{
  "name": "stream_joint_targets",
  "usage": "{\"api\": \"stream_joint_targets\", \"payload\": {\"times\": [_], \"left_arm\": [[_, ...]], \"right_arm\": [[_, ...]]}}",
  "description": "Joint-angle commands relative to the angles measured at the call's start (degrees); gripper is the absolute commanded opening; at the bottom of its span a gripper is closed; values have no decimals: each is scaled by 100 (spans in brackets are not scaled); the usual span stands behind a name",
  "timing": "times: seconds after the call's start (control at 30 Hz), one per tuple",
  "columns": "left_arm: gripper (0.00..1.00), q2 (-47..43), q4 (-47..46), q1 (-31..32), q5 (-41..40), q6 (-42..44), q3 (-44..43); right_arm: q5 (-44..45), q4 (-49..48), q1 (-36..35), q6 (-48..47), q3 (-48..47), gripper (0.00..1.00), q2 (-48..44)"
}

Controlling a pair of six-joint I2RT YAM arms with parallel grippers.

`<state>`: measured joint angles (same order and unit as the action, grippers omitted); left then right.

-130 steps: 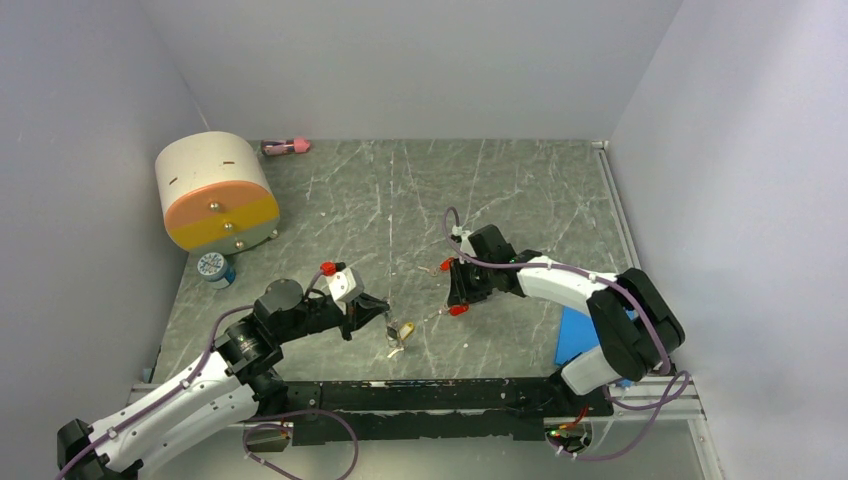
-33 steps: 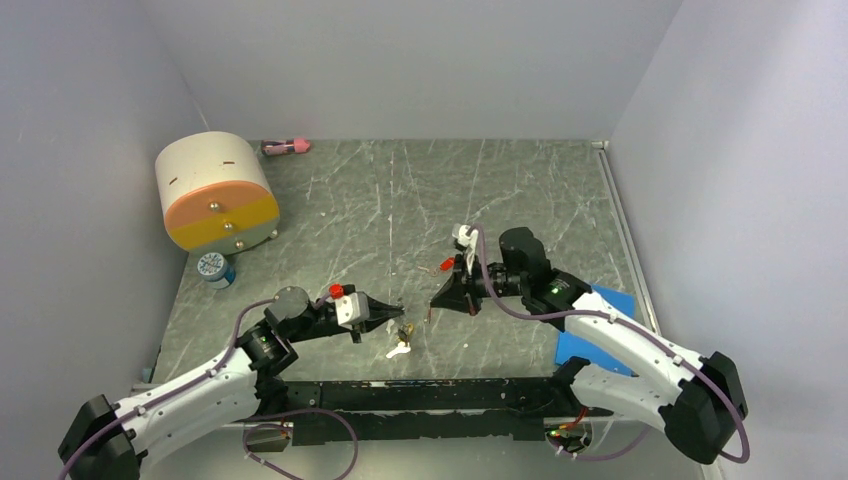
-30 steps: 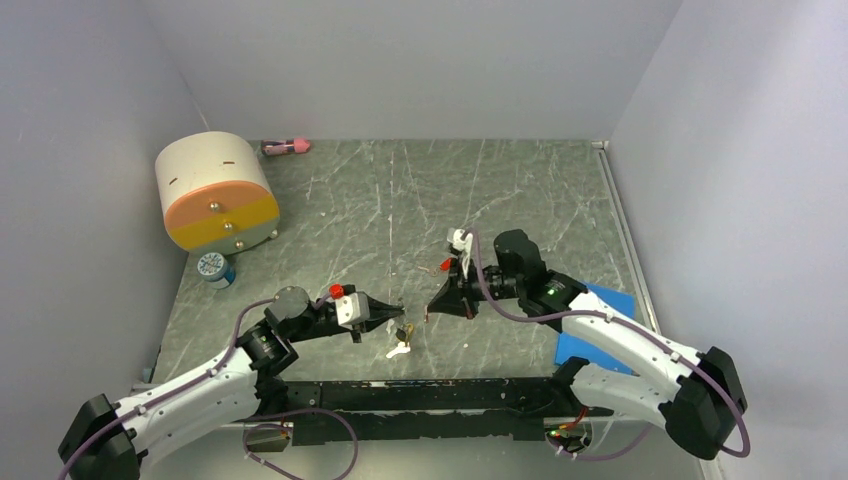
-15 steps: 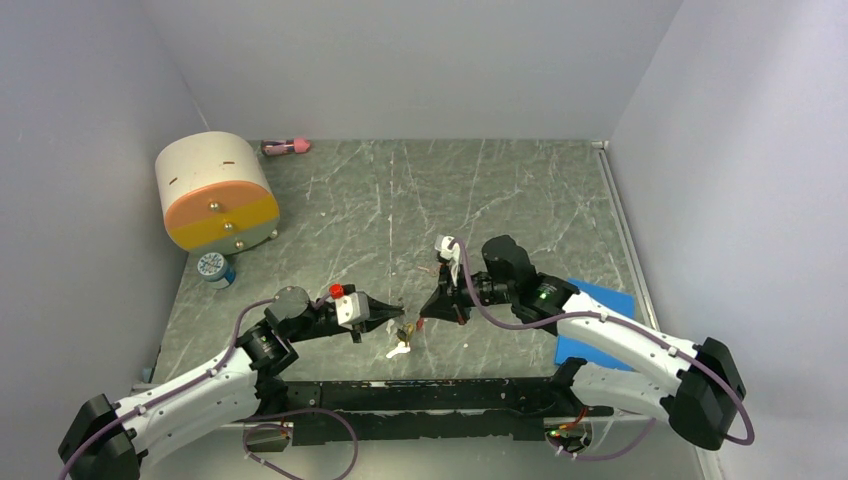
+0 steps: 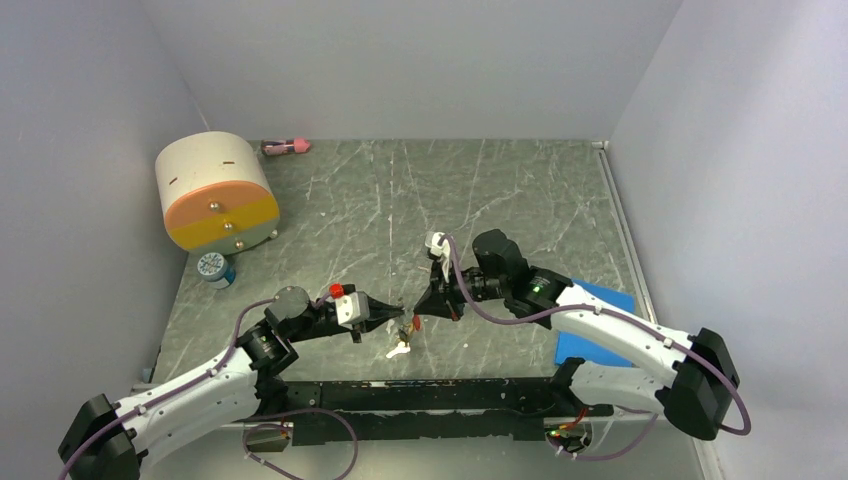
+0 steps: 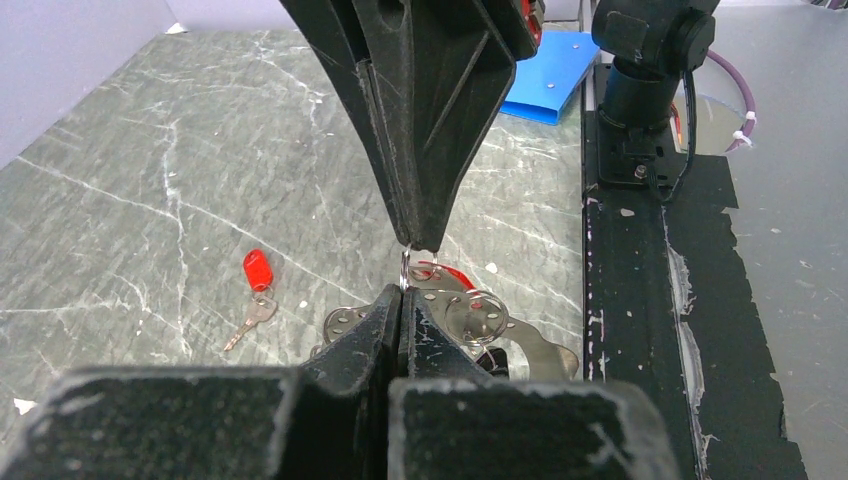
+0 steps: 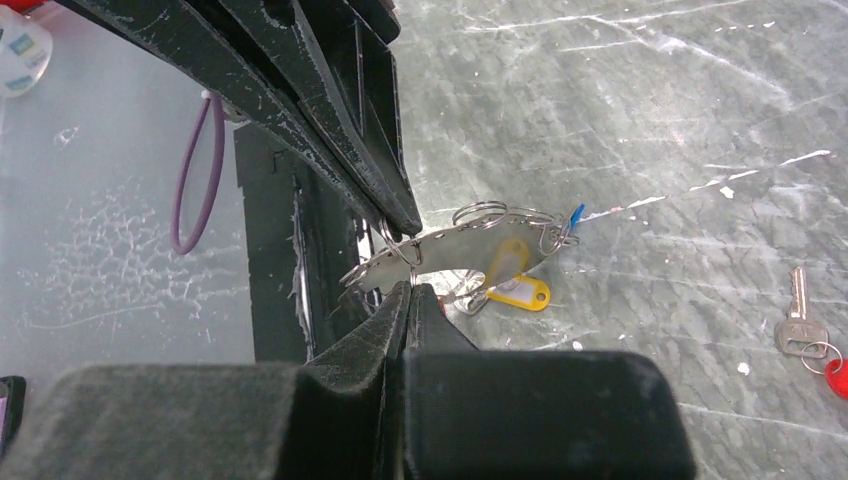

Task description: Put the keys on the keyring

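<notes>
Both sets of fingers are pinched shut, meeting tip to tip well above the counter.
My left fingers clamp a small ring on the keyring, whose toothed silver plate juts out beside them. My right fingers seem to nip a red-headed key, mostly hidden. A second red key lies well apart.

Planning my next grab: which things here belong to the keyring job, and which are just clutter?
Job: keyring, red key at the gripper tips, loose red key, left gripper, right gripper.
Clutter: cream-and-orange drum, blue pad, small jar, pink tube.
</notes>
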<state>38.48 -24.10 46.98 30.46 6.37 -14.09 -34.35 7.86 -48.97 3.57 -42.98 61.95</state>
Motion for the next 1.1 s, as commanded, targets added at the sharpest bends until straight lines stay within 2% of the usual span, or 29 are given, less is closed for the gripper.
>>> {"api": "stream_joint_targets", "payload": {"times": [0.0, 0.37, 0.5, 0.87, 1.07], "left_arm": [[3, -15, -8, 18, 92, -35, -120], [3, 19, -48, 16, 125, -61, -111], [3, -11, -39, 21, 82, -44, -91], [3, -101, 29, 16, 57, -73, -73], [3, -128, 117, 20, 11, -77, -97]], "right_arm": [[-75, -31, -41, -134, -332, 0, 89], [105, -3, -58, 89, -458, 0, 123], [-180, -260, -59, 250, -409, 0, 162], [485, 33, -56, 589, -586, 0, 168], [405, 75, -58, 768, -730, 0, 120]]}}
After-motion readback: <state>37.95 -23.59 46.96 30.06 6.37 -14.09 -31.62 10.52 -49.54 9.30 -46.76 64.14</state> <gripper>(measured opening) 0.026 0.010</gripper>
